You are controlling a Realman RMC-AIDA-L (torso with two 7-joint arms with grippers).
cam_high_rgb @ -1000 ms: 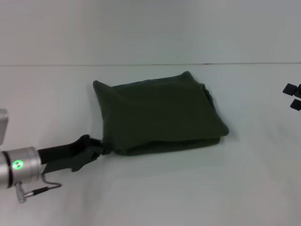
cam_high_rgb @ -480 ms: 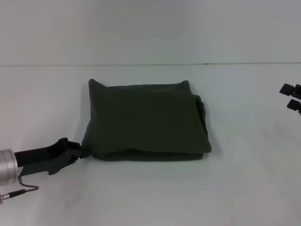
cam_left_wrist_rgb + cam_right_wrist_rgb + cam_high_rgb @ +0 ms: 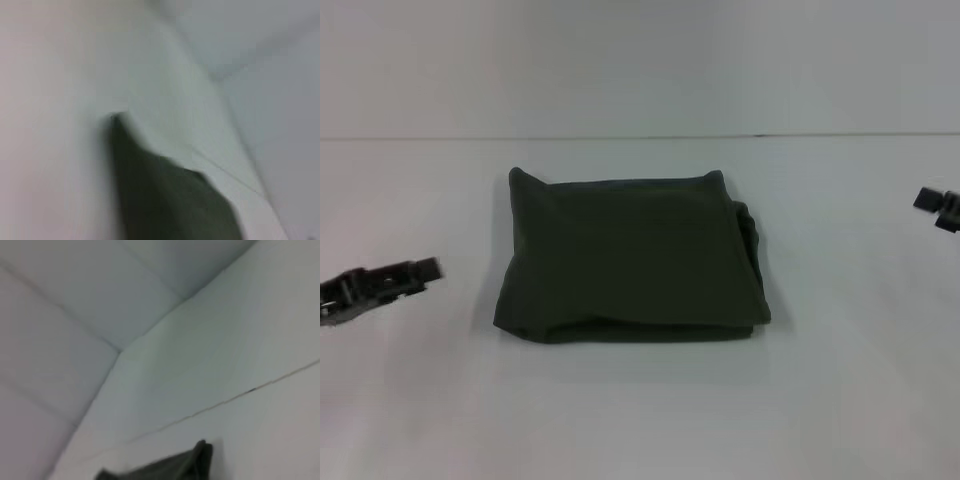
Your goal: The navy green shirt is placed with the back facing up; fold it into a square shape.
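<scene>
**Shirt sits folded as both arms stand off**

The left gripper hangs at the left edge of the head view, well apart from the shirt and holding nothing; whether its jaws are parted cannot be told from here. The right gripper shows only as a dark tip at the far right edge, also well clear and carrying nothing — its jaws cannot be read either.

Between them, the shirt lies at the middle of the white table as a compact, oblong bundle with its plain side up. Its left and near edges look uneven. On the right, the layers bulge and step out slightly, so that side is not flush. The left wrist view catches one dark corner of the cloth; the right wrist view shows only a far corner.

By the look of it the folding is all but done. The risk lies in the loose right side — soft layers could slump or spring open, and a further tug at one corner could skew the bundle.
</scene>
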